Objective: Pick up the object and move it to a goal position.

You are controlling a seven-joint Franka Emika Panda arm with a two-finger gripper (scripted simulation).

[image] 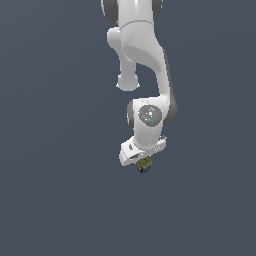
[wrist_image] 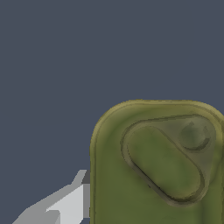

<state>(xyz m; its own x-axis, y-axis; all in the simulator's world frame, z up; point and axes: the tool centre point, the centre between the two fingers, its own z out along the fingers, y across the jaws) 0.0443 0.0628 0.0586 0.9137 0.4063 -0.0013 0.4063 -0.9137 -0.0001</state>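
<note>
1. While the arm (image: 142,55) is hanging down from the top of the exterior view, the gripper (image: 142,161) is pointing downward with the can (image: 144,164) sitting directly under its white body, touching or nearly touching it.
2. Only a small olive and dark patch of the can is showing below the hand in this view, so the fingers themselves are lying hidden; whether they are gripping the can or merely straddling it I cannot tell from here.
3. No goal marker is showing anywhere on the plain grey ground, and no shadow is telling me whether the can is resting down or riding in the air.
4. Moving to the wrist view, the can's (wrist_image: 162,166) olive top is filling much of the picture, very close beneath the camera, with a raised oval tab running diagonally across it.
5. One pale grey finger (wrist_image: 65,203) is lying just beside the can's side wall, apparently touching it or a hair off; the opposite finger is out of the picture.
6. Judging by that, the jaws are standing narrow, about at the can's width, but a firm hold is not being shown.
7. My reading is that the can is lying straight below and between the fingers, so the coming move is turning on a vertical lift, provided the squeeze is complete.
</note>
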